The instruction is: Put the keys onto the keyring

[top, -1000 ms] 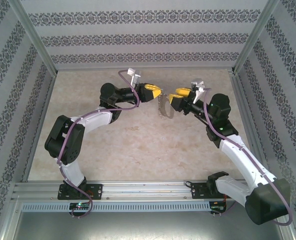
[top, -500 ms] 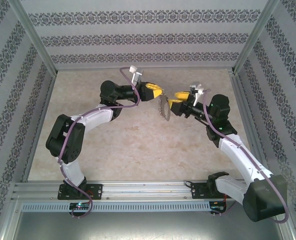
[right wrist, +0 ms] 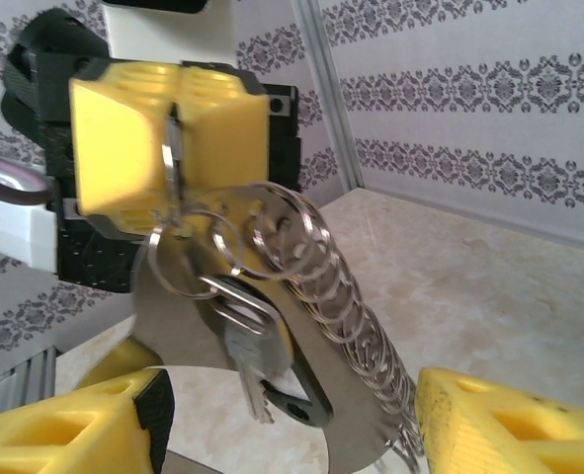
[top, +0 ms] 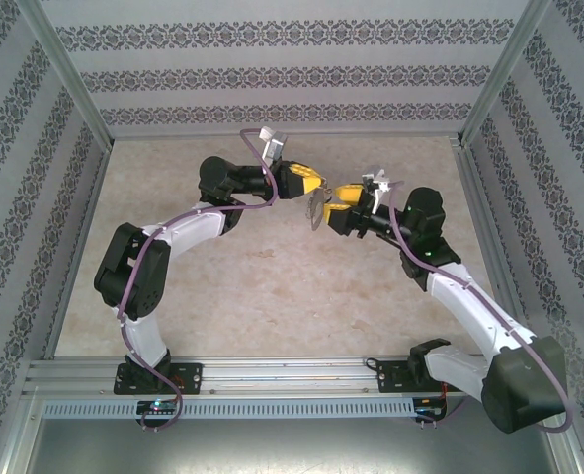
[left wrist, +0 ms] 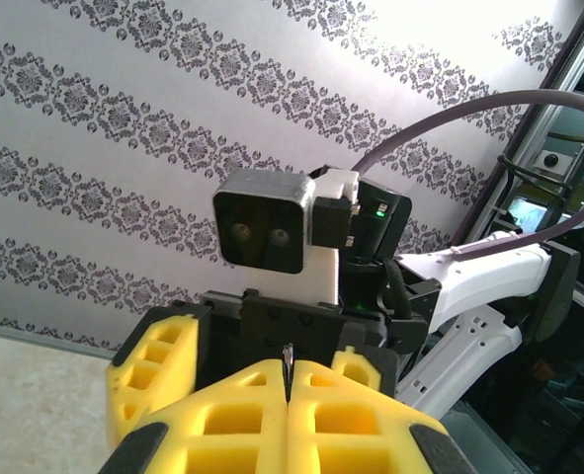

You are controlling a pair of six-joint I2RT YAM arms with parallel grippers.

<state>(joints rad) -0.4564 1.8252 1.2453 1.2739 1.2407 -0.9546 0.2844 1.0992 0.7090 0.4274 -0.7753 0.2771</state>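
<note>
Grippers meet nose to nose above mid-table: my left gripper (top: 317, 187) blocks the way straight ahead of my right gripper (top: 330, 203). The gap between my right fingers (right wrist: 69, 430) is taken up by the hanging keyring (right wrist: 173, 326) and its chain (right wrist: 356, 306). Below, the table (top: 272, 286) lies bare on all sides. Patterned walls (top: 272, 74) and metal posts (top: 67, 77) close three sides.

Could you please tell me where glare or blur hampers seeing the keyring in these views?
Right wrist: keyring close and sharp, its chain glinting. Left wrist: wall washed out at top right. Top external: evenly lit, but keyring small and soft.
</note>
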